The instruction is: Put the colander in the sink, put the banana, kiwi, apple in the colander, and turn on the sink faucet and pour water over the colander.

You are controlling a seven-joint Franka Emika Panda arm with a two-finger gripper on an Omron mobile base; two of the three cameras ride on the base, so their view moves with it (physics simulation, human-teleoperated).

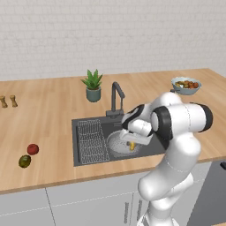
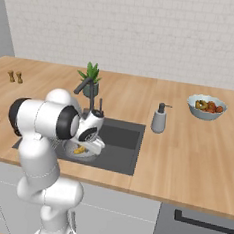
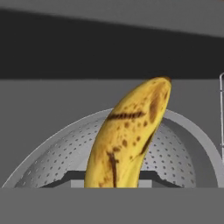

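The yellow banana [image 3: 127, 140], flecked with brown, stands up between my fingertips, and my gripper [image 3: 112, 181] is shut on its lower end. Right behind and below it lies the round perforated colander [image 3: 183, 153]. From the base, the gripper [image 1: 132, 142] hangs low inside the dark sink [image 1: 88, 126], holding the banana [image 1: 131, 145] just over the colander [image 1: 115, 146]. The dark faucet [image 1: 116, 95] rises behind the basin with its spout toward the sink. On the counter to the left lie the red apple [image 1: 32, 148] and the olive-brown kiwi [image 1: 24, 161].
A flat wire rack [image 1: 92, 141] fills the sink's left part. A potted plant [image 1: 92, 86] stands behind the faucet. A grey soap dispenser [image 2: 159, 118] sits right of the sink and a fruit bowl [image 2: 206, 107] far right. Two small shakers [image 1: 8, 101] stand far left.
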